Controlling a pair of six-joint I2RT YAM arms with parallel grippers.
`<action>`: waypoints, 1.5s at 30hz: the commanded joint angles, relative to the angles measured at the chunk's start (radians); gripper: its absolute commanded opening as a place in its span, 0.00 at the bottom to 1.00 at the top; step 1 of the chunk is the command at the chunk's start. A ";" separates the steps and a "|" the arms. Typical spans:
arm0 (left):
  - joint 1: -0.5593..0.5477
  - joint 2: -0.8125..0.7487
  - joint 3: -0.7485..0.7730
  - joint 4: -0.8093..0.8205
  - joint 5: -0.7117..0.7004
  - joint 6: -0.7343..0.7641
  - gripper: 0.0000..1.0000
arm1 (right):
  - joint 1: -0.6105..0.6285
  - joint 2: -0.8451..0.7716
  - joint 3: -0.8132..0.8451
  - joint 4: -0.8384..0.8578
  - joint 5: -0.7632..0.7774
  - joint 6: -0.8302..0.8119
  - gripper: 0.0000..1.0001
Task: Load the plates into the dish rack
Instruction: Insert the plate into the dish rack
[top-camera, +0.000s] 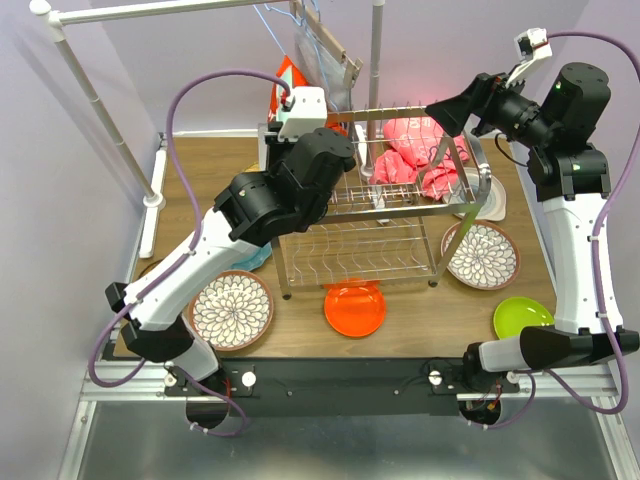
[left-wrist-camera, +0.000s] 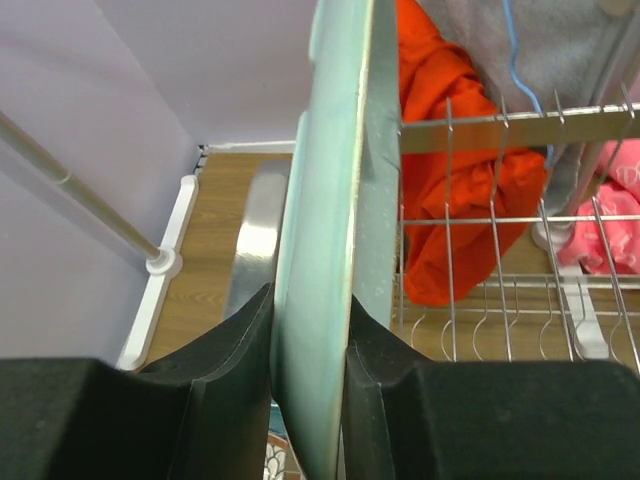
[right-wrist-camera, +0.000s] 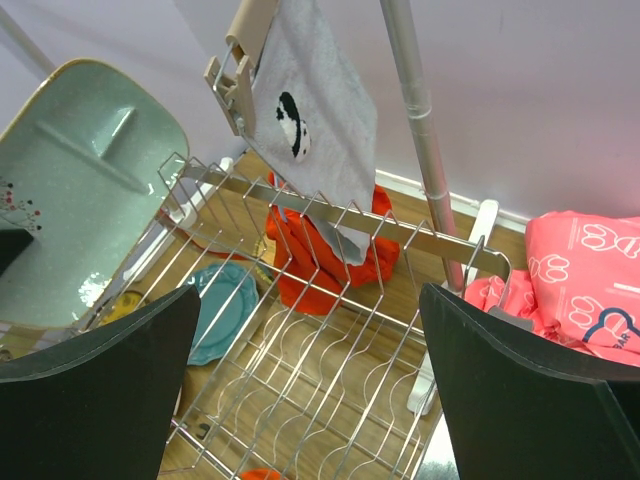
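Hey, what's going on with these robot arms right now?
The left gripper holds a mint plate on edge at the upper left end of the dish rack; whether it sits in a slot is unclear. The right gripper hangs open over the rack, empty. An orange plate, a lime green plate and two floral plates lie on the table.

Chrome dish rack (top-camera: 372, 250) at centre, orange plate (top-camera: 355, 308) just before it; lime plate (top-camera: 522, 318) right

Wooden table (top-camera: 425, 328) bearing dish rack (top-camera: 385, 250), left floral plate (top-camera: 232, 310), right floral plate (top-camera: 481, 255), orange plate (top-camera: 355, 308), lime plate (top-camera: 522, 318)
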 joint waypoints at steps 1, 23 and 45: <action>-0.008 0.024 -0.021 -0.033 0.093 -0.062 0.37 | -0.003 -0.024 -0.008 0.010 -0.008 0.005 1.00; -0.009 -0.030 0.220 -0.024 0.131 -0.034 0.71 | -0.001 -0.027 -0.015 0.010 -0.036 -0.009 1.00; 0.202 -0.324 -0.130 0.367 0.576 0.006 0.79 | -0.003 -0.055 0.004 -0.054 -0.193 -0.219 1.00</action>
